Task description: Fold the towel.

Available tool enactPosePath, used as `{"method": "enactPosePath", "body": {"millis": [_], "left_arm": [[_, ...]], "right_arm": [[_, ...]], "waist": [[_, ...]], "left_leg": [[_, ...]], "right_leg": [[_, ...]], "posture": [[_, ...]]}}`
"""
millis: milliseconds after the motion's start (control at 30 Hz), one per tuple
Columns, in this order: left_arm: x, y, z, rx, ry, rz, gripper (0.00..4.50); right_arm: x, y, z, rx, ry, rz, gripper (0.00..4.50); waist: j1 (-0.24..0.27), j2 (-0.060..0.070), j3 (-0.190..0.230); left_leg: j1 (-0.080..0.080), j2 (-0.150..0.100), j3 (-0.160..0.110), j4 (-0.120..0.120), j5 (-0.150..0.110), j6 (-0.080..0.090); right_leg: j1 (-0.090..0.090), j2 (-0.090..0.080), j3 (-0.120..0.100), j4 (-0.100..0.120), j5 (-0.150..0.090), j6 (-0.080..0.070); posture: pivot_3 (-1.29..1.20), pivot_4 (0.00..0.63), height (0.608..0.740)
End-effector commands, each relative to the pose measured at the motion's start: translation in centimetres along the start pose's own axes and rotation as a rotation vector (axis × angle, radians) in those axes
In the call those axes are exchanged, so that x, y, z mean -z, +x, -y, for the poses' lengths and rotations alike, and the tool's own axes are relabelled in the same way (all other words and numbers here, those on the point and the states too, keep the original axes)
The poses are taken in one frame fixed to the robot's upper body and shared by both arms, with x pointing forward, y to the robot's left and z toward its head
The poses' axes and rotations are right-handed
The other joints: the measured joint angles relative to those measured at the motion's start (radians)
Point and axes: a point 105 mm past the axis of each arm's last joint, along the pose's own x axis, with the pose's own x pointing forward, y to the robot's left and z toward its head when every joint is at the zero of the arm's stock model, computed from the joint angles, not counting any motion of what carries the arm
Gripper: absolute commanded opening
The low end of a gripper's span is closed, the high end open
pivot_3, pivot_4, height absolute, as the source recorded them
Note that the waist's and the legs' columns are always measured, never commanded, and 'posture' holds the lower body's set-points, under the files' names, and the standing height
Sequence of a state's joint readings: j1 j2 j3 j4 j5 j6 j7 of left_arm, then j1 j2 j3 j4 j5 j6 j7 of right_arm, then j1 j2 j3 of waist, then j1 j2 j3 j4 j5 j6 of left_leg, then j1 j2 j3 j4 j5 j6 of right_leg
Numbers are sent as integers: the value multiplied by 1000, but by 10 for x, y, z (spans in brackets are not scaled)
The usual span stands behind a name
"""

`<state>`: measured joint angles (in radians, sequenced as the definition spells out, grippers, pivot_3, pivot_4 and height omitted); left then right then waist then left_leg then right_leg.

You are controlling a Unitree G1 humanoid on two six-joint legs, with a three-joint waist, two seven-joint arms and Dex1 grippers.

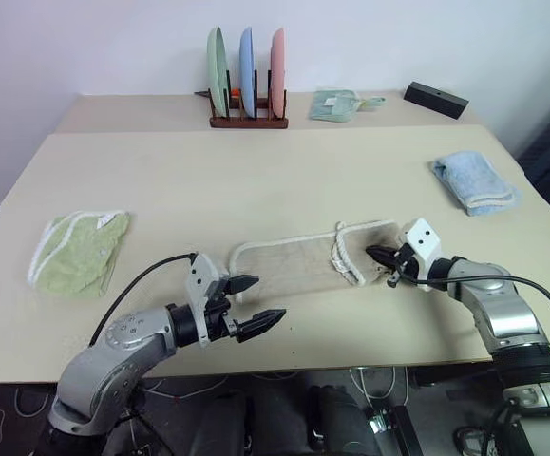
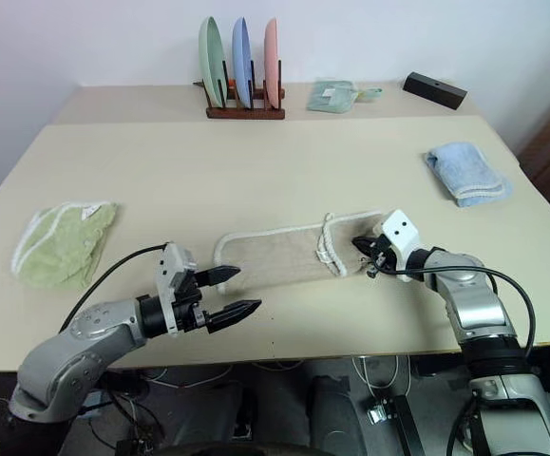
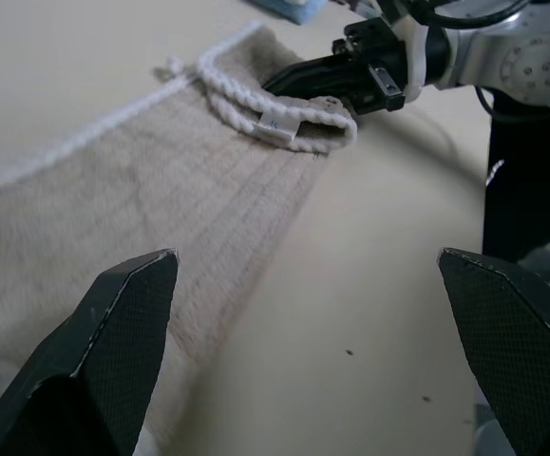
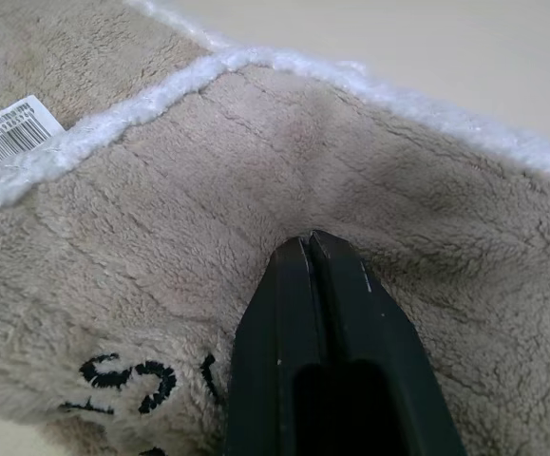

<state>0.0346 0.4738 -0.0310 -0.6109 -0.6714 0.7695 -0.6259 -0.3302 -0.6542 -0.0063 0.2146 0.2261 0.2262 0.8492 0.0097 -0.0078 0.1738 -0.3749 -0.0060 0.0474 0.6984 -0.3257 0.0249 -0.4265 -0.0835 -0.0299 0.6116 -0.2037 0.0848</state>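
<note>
While the beige towel (image 1: 298, 264) lies flat near the front edge of the desk (image 1: 256, 180), roughly in the middle, pretty much everything else sits out toward the edges, so there's a lot of bare desk behind it.

Going left to right: a light green towel (image 1: 77, 251) with white edging lies folded near the left edge, well apart from the beige one. The left gripper (image 1: 250, 304) hangs over the front strip of desk just beside the beige towel's left end, its fingers (image 3: 123, 323) spread wide and released, nothing between them, not touching the cloth. The beige towel runs as a long strip with white stitched edging, and its right end is doubled over so the edging bunches into a ridge there. The right gripper (image 1: 377, 255) is at that right end, fingers (image 4: 317, 323) clenched tight together with the tips pressed into the terry cloth, which dimples around them. Looks like they're pinching a bit of it, but I can't tell for sure. A barcode tag (image 4: 13, 128) and some dark lettering sit close by on the cloth.

Further right, a light blue folded towel (image 1: 474, 180) rests near the right edge. Along the back: a rack of three upright plates (image 1: 247, 81), a small pale green plastic bag, and a black box (image 1: 435, 99).
</note>
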Motion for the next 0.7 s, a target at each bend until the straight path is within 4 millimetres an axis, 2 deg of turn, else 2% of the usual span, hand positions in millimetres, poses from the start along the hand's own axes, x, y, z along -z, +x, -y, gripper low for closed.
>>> {"method": "enactPosePath", "body": {"millis": [33, 167, 300, 367, 533, 700], "left_arm": [[-2, -8, 12, -19, -121, 23, 4500], [14, -17, 12, -131, -269, -6, 4500], [27, -17, 15, -208, -441, -5, 4500], [24, -14, 11, -248, -515, 52, 4500], [17, -14, -28, -463, -746, 227, 4500], [16, 0, -27, -404, -777, 177, 4500]], "right_arm": [[-45, -12, 6, -13, -45, 142, 1698], [-80, -20, 1, -45, -109, 232, 3664], [-92, -18, -4, -71, -150, 250, 3664], [-92, -14, -7, -84, -163, 242, 3664], [-86, -10, -12, -99, -182, 219, 3664], [-94, -9, -20, -121, -174, 255, 3664]], "waist": [[0, 0, 0], [0, 1, 0], [3, 1, 0], [6, 0, 0], [3, 0, 0], [3, 0, 0]], "left_leg": [[0, 0, 0, 0, 0, 0], [0, 0, 0, -1, 0, 0], [0, 0, -1, -1, 0, 0], [0, -1, -1, -1, 0, 0], [0, -2, -1, 0, 0, 0], [0, -2, -1, -1, 0, 0]], "right_leg": [[0, 0, 0, 0, 0, 0], [-1, 0, 0, 0, 0, 0], [-1, -1, 0, 0, 0, 0], [0, -3, 0, 0, 0, 0], [0, -5, 0, 0, 0, 0], [0, -3, -1, 0, 0, 0]], "posture": [[0, 150, 740], [0, 150, 740], [0, 150, 740], [0, 150, 740], [0, 150, 740], [0, 150, 740]]}}
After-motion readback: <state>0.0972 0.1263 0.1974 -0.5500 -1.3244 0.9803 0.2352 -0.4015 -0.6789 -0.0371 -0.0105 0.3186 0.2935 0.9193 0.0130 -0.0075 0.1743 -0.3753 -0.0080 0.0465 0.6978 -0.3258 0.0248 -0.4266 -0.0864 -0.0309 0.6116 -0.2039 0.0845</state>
